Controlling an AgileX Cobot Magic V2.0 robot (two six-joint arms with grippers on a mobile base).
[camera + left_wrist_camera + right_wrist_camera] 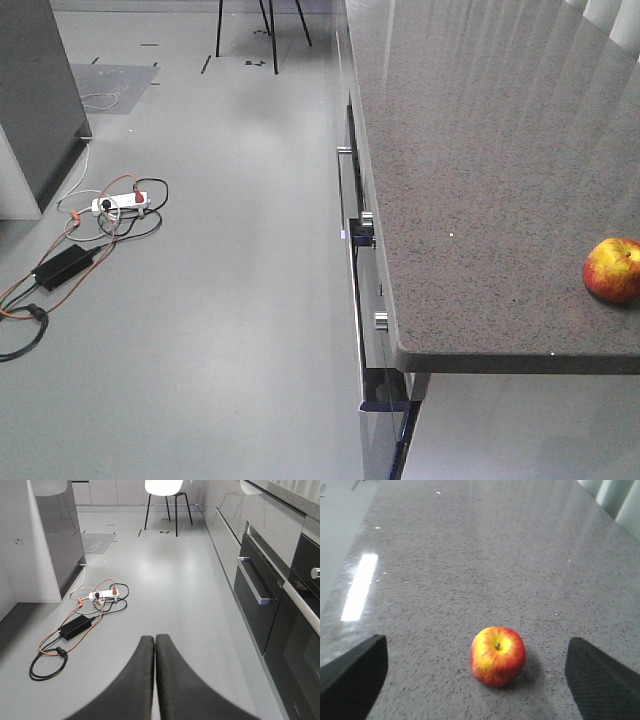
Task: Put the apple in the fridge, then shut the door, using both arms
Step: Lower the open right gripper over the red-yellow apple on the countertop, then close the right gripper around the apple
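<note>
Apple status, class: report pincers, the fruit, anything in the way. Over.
Right pincer open, apple ahead, untouched. Left pincer shut, empty, above floor. Apple sits on speckled counter. Nothing blocking the grasp.

Bright, even overhead light; a glare streak whitens the surface near its left edge; the apple casts a soft shadow rightward.

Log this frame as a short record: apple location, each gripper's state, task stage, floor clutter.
apple: on the speckled countertop, stem dimple up, untouched
right gripper: open, facing the apple without touching it
left gripper: shut, empty, facing the floor
task stage: apple not yet grasped
floor clutter: power strip and cables
</note>
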